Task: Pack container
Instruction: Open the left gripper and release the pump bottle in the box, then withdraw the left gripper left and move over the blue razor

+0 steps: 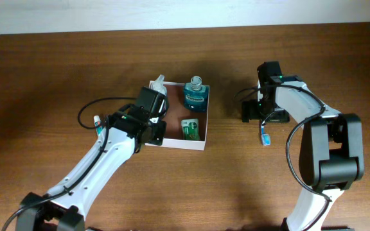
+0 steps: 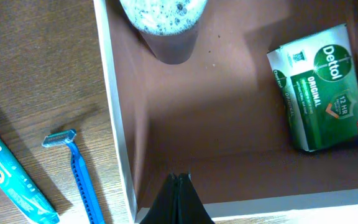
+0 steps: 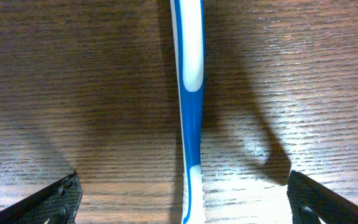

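Right gripper (image 3: 184,196): spread, astride toothbrush (image 3: 190,74)
Left gripper (image 2: 178,196): pressed together, empty, over box (image 2: 112,112)
Risk: thin handle may slip at pinch

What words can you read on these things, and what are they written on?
"Dettol": on the green soap pack lying in the container.
"ORIGINAL": same pack.
"12 HR": same pack; its smaller print is too small to read.
Teal tube: print too blurred to read.
Mouthwash bottle: label too small to read.
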`<state>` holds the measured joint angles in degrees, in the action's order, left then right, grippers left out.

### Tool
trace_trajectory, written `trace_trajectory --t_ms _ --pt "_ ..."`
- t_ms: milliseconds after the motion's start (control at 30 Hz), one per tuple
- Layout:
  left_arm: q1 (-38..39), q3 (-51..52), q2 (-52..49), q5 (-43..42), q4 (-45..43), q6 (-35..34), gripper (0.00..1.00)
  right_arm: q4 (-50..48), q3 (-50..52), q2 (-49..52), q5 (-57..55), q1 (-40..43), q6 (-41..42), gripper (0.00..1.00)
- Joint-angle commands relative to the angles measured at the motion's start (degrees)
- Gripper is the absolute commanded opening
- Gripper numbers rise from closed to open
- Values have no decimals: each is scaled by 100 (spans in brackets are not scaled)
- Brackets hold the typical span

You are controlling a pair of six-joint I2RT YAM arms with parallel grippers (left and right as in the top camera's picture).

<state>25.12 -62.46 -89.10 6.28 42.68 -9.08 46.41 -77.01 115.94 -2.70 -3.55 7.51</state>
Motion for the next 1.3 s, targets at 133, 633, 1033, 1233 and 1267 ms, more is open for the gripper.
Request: trace_trajectory --t_ms 133,633,1033,1233,1267 --pt "35 -15 -306 61 199 -52 0 20 199 240 -179 -13 0 99" --pt "33 -151 -271 -107 153 -76 1 20 199 240 -179 -13 0 99" --pt "-337 -922 1045 63 761 -234 0 20 199 240 -179 -13 0 99" --pt "-1126 -890 1217 363 1423 -358 1 20 199 240 -179 -13 0 99" --pt "-1272 -855 1193 363 1484 -356 2 20 199 240 -179 -13 0 99"
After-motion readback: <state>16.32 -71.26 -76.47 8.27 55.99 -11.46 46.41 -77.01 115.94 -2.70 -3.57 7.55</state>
